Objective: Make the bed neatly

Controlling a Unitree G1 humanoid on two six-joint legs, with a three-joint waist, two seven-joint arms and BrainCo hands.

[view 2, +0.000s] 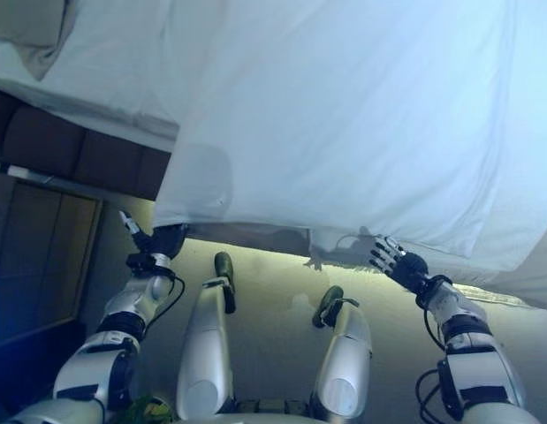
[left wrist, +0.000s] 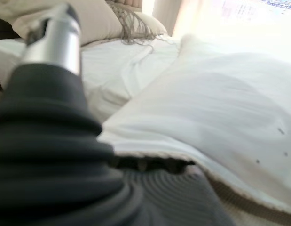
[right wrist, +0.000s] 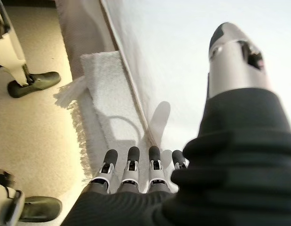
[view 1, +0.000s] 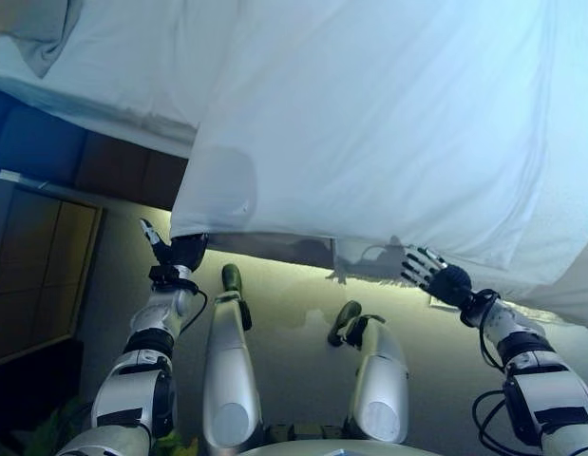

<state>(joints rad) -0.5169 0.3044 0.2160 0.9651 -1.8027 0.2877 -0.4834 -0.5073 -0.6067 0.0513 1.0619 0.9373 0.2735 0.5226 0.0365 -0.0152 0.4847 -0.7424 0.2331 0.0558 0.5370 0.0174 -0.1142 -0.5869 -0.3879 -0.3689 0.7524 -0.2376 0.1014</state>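
A white duvet is lying spread over the bed, its near edge hanging over the bedside above the beige floor. The left hand is reaching up at the duvet's near left corner, its fingers hidden under the fabric, open and not gripping it. The right hand is hovering just below the duvet's hanging edge with fingers straight and spread, holding nothing. A white fringed throw is hanging over the bedside from under the duvet. A beige pillow is resting at the head of the bed.
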